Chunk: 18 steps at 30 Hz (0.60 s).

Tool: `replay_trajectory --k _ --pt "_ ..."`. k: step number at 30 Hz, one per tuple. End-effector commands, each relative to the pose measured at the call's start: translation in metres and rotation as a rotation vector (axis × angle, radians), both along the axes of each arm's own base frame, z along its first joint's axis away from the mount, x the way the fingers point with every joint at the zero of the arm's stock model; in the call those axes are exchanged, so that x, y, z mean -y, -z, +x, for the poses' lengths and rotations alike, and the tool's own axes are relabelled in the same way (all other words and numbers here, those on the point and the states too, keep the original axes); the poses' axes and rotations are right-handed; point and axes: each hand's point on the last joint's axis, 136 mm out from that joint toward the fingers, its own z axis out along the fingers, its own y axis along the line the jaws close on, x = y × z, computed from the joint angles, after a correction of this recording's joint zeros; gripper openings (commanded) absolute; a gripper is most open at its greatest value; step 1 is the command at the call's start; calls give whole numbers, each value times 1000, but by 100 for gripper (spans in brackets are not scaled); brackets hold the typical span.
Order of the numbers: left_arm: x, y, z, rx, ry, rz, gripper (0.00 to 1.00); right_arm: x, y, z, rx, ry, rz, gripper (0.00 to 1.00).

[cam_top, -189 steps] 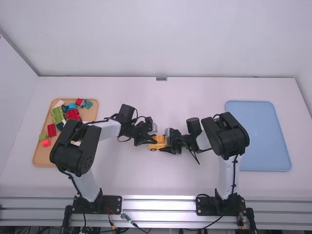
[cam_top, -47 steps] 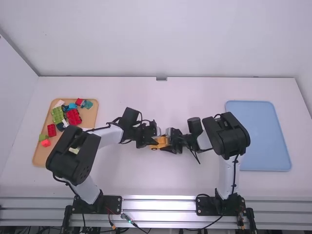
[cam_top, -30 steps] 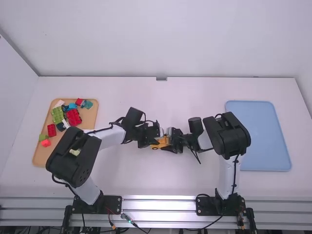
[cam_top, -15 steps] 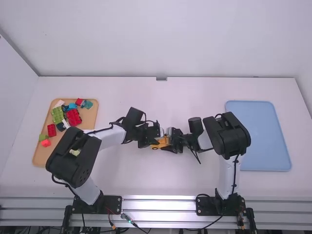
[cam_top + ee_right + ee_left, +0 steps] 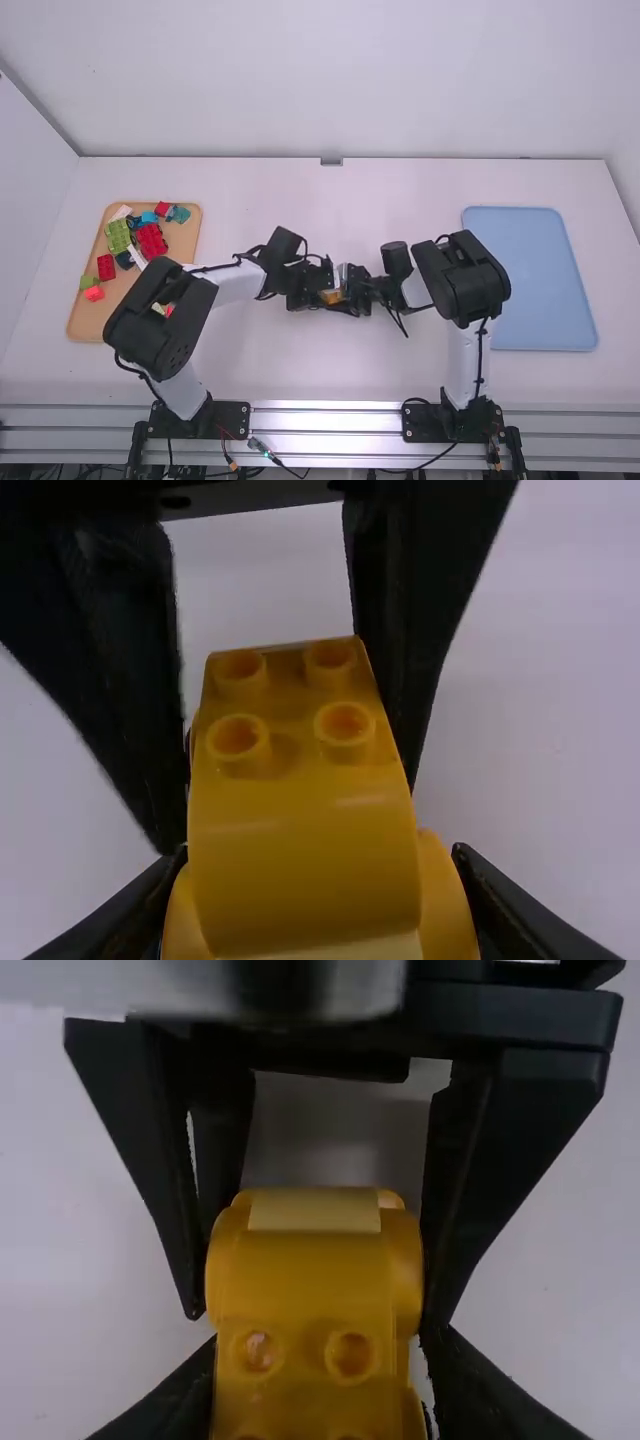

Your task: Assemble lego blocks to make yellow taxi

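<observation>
At the middle of the table my left gripper and my right gripper meet face to face over a small yellow block vehicle. In the left wrist view, the yellow vehicle stands between the fingers of my left gripper, a studded end nearest, with the other gripper's black fingers beside its farther part. The right wrist view has the yellow vehicle held in my right gripper. Its curved part and several studs face up, flanked by the left gripper's fingers. The vehicle's underside is hidden.
A wooden tray at the left holds loose red, green, blue and white blocks, partly behind the left arm. A blue tray lies at the right, with the right arm's elbow over its near-left edge.
My left gripper has shifted right, closer to the right gripper, and covers more of the yellow vehicle. My right arm has barely moved.
</observation>
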Motion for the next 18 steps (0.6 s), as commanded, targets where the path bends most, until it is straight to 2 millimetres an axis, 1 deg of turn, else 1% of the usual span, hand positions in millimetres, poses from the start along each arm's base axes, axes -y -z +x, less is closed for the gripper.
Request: replay_trajectory --k 1,8,11,12,14,16,18 --pt "1 3 -6 -25 8 -14 48 1 4 4 -2 18 -17 57" --pt "1 -7 -3 0 5 -21 46 1 4 4 -2 17 -17 57" --pt "-1 -9 -1 12 2 -20 47 1 4 4 -3 17 -17 57" --pt "-1 -9 -1 14 3 -21 53 1 4 4 -2 17 -17 57" --pt "-2 -11 0 18 -1 -21 81 1 4 4 -2 17 -17 57" --pt "-5 -13 4 22 -14 -27 99 1 4 4 -2 17 -17 57" --pt "-9 -15 7 25 -26 -34 99 1 4 4 -3 17 -17 57"
